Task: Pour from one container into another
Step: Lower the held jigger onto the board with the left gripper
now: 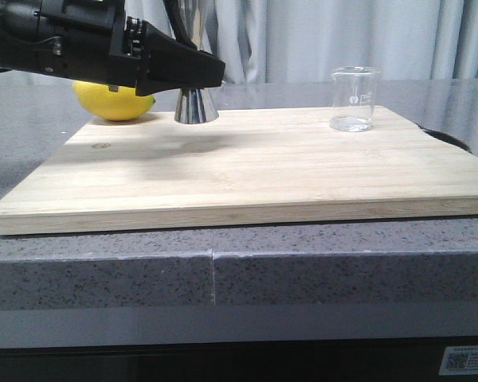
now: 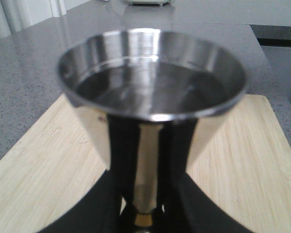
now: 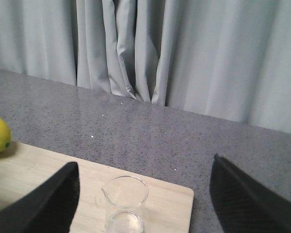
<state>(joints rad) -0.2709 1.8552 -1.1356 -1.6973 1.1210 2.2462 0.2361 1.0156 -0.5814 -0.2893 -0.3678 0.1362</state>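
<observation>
The left pincer [image 1: 197,76] is reaching in from the left side of the front view and is pinching the steel jigger [image 1: 196,106] at its thin middle. In the left wrist view the two black fingers [image 2: 94,206] are sitting on either side of the jigger's waist, where the little gold band is showing between them, and the wide open cup of the jigger [image 2: 153,87] is standing right above the pincer (it is shiny inside and a bit blurry, so I cannot tell if anything is in it). The jigger's bottom cone is hanging in the air above the wooden board [image 1: 247,171], just below the left pincer. The yellow lemon [image 1: 114,101] is lying just behind that pincer, at the board's far left edge. The glass beaker [image 1: 354,99] is standing upright on the far right part of the board, well apart from the left pincer and the jigger. In the right wrist view the right pincer [image 3: 145,204] is spread wide open, and the beaker [image 3: 124,204] is standing between its two dark fingers [image 3: 48,204], a little ahead of them and touching neither one. The board is lying on the grey speckled desk [image 1: 95,270], and pale curtains [image 3: 184,53] are hanging far beyond the right pincer.
</observation>
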